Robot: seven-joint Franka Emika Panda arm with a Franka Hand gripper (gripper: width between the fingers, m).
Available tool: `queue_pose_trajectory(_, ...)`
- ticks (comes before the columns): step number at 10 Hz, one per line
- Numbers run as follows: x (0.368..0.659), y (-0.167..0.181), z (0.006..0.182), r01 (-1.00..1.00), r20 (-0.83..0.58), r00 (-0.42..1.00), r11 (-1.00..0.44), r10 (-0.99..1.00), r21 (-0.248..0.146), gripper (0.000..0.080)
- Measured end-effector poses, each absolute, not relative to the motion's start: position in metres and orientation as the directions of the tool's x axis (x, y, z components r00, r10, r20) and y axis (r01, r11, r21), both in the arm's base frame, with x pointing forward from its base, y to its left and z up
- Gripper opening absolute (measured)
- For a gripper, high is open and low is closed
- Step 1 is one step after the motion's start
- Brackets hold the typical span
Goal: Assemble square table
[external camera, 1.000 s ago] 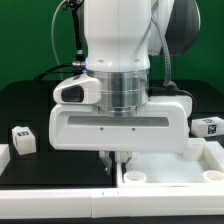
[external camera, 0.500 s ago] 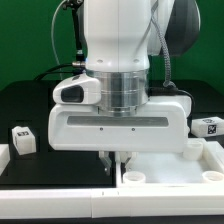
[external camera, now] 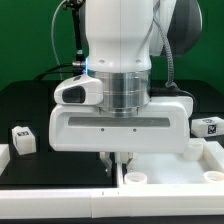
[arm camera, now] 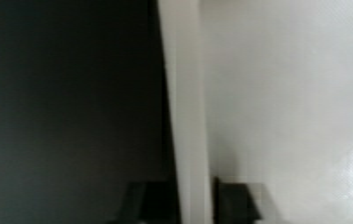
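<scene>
So the whole thing here comes down to where the tabletop (external camera: 172, 172) sits relative to the gripper (external camera: 113, 160). The slab spreads out to the exterior view's right of the fingers, and the gripper is down on the slab's edge on the exterior view's left, not over the middle. In the wrist view that edge (arm camera: 191, 90) runs as a straight white strip right through the gap, with one dark finger (arm camera: 148, 202) on the black-table side and the other on the slab side. The jaws straddle the rim crosswise, with the edge line running lengthwise between them.

The gap is narrow, barely wider than the rim. Honestly the pictures are too blurry to say if the pads are pinching the edge or sitting loose around it.

A corner hole (external camera: 135, 177) shows on the slab just beside the fingers. Two tagged legs lie well apart from all this, one (external camera: 22, 139) off to the exterior view's left and one (external camera: 207, 127) far on the right. There's only one arm, so any leg pickup probably means lifting clear of the rim first and then a long sideways trip.
</scene>
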State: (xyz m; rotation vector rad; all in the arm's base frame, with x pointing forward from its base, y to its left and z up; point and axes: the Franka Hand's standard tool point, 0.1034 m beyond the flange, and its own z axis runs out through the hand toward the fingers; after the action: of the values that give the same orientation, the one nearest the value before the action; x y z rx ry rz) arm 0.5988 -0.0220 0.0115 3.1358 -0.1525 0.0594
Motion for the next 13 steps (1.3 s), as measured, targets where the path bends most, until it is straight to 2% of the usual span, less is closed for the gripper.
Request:
queue_pose_trajectory(1,0.596,-0.022,0.021,-0.101,0.025,0.995,-0.995,-0.101,-0.007,0.0379)
queue_pose_trajectory(2,0.587,-0.018,0.037,-0.112,0.01,0.994,-0.994,-0.113,-0.017,0.0379)
queue_pose_trajectory(3,0.576,-0.012,0.048,-0.112,-0.004,0.994,-0.993,-0.112,-0.022,0.0564)
queue_pose_trajectory(4,0.573,-0.008,0.053,-0.105,-0.008,0.994,-0.994,-0.105,-0.023,0.0622)
queue_pose_trajectory(8,0.567,-0.007,0.044,-0.173,-0.063,0.983,-0.984,-0.171,-0.033,0.0648)
queue_pose_trajectory(9,0.561,-0.001,0.048,-0.212,-0.086,0.974,-0.977,-0.208,-0.036,0.0648)
queue_pose_trajectory(11,0.532,0.012,0.059,-0.29,-0.168,0.947,-0.955,-0.275,-0.068,0.0649)
queue_pose_trajectory(12,0.516,0.016,0.068,-0.318,-0.292,0.913,-0.946,-0.285,-0.072,0.0649)
queue_pose_trajectory(13,0.513,0.017,0.074,-0.314,-0.368,0.89,-0.947,-0.269,-0.066,0.0649)
